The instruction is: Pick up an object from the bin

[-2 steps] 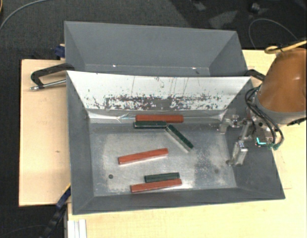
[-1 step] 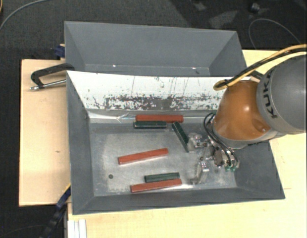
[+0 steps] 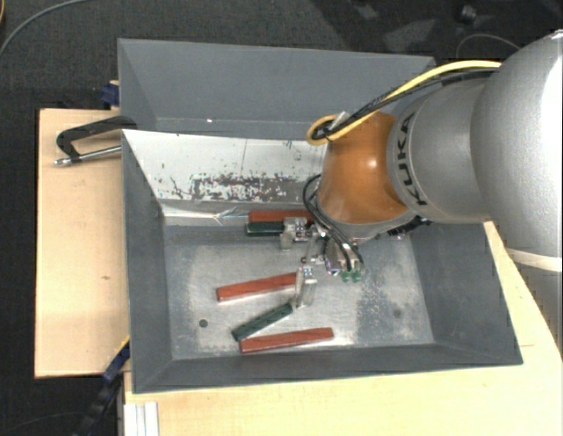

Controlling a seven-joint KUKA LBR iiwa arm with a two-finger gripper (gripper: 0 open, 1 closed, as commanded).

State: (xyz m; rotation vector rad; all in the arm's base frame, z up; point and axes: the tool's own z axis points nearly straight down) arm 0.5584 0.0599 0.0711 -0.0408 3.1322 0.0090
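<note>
**The Gripper Is Down Low, but Nothing Is Picked Up Yet**

A red-brown bar (image 3: 254, 290) lies flat in the middle of the bin. Its right end is just at the tip of the gripper (image 3: 307, 289). A dark green bar (image 3: 261, 322) lies slanted in front of it, and its top end comes up to the same spot. The gripper is down low by those two ends. It is too hard to say which bar it is at, or if it touches one. It is also too hard to say if the gripper is spread apart or pinched together.

No bar looks lifted. All of them lie on the bin floor. So it seems the job is only begun: the grab and the lift are not done.

A second red-brown bar (image 3: 286, 339) lies near the front wall, touching the low end of the dark green bar. Far back, by the rear wall, are one more red-brown bar (image 3: 274, 216) and a short dark green piece (image 3: 261, 229), side by side.

The grey bin (image 3: 145, 271) has a scuffed, pale floor and a row of dark speckles (image 3: 227, 187) on its back wall. Above the gripper is the arm's orange cover (image 3: 359, 175) with a yellow cable (image 3: 427, 75). Around the bin the room floor (image 3: 263, 7) is dark.
</note>
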